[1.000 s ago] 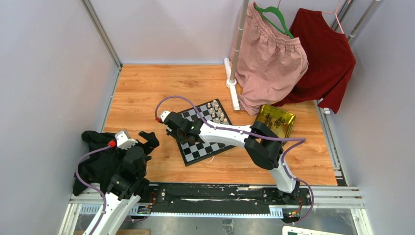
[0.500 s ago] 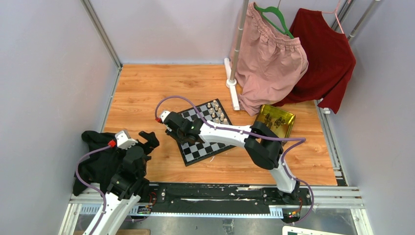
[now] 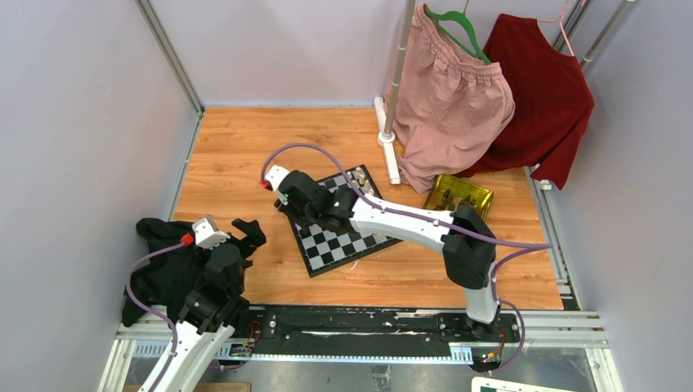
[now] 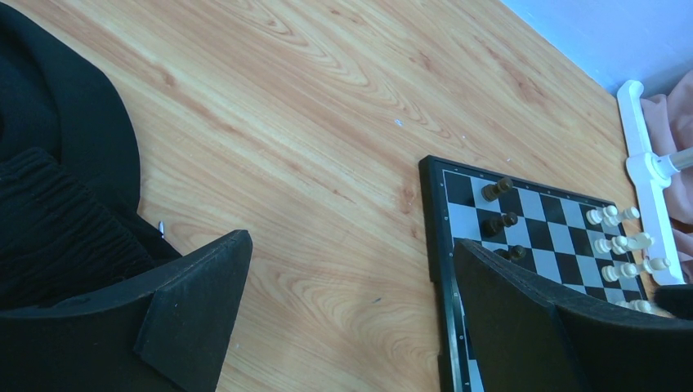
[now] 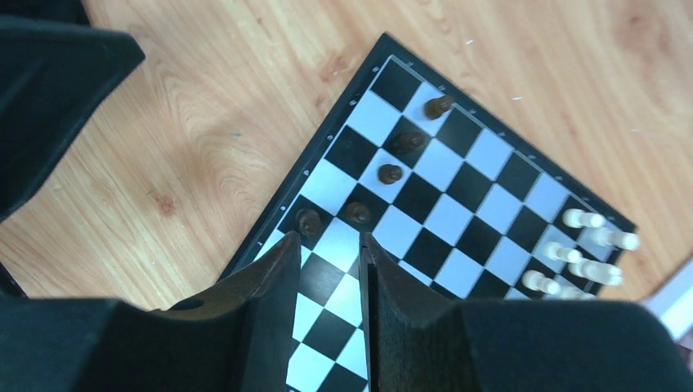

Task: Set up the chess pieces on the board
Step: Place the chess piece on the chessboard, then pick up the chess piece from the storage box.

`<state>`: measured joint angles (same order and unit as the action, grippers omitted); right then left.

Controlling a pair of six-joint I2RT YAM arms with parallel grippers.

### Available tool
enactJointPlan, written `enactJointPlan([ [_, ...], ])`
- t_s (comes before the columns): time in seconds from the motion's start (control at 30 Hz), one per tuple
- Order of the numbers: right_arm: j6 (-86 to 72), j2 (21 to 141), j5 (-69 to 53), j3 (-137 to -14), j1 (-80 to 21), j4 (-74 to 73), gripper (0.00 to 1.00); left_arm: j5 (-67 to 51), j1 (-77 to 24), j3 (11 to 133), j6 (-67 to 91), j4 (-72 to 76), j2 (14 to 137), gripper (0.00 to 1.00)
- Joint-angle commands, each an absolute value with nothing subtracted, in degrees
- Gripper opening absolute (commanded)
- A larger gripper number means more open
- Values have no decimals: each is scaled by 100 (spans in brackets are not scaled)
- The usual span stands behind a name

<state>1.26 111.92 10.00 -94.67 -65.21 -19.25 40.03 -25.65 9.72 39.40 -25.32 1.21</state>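
The board (image 3: 339, 245) lies mid-table, its left side under my right arm. Several dark chess pieces (image 5: 391, 172) stand in a line along the board's (image 5: 458, 220) left columns, and three of these dark pieces (image 4: 498, 221) show in the left wrist view. My right gripper (image 5: 329, 238) hovers just above that row with a narrow gap between its jaws and nothing in it; from above the right gripper (image 3: 304, 200) sits over the board's far-left corner. My left gripper (image 4: 350, 245) is wide open over bare wood, left of the board (image 4: 437, 245).
Cream-white pieces (image 5: 584, 245) fill the board's far-right corner. A gold tray (image 3: 482, 194) holding more dark pieces lies right of the board. Black cloth (image 3: 163, 261) is heaped under my left arm. A rack's white foot (image 3: 388, 147) and hanging pink (image 3: 449, 98) and red (image 3: 543, 90) garments stand behind.
My right gripper's jaws have parted, and it has drawn up and slightly toward the board's far-left corner while its elbow swung right. The left arm has not moved.
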Motion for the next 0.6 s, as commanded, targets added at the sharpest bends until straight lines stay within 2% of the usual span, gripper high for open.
enactJointPlan([
  [0.0, 270, 10585, 1550, -9317, -6477, -1927, 37, 4018, -2602, 923, 3902, -2392, 131, 100],
  [0.13, 308, 10068, 2290, -8998, -6290, -1888, 37, 4009, -2602, 923, 3894, -2367, 156, 100],
  [0.27, 69, 9416, 2370, -8489, -5664, -1890, 37, 3996, -2602, 922, 3877, -2339, 192, 100],
  [0.57, -1211, 7855, 2323, -6564, -3281, -1804, 36, 3933, -2602, 911, 3835, -2297, 207, 100],
])
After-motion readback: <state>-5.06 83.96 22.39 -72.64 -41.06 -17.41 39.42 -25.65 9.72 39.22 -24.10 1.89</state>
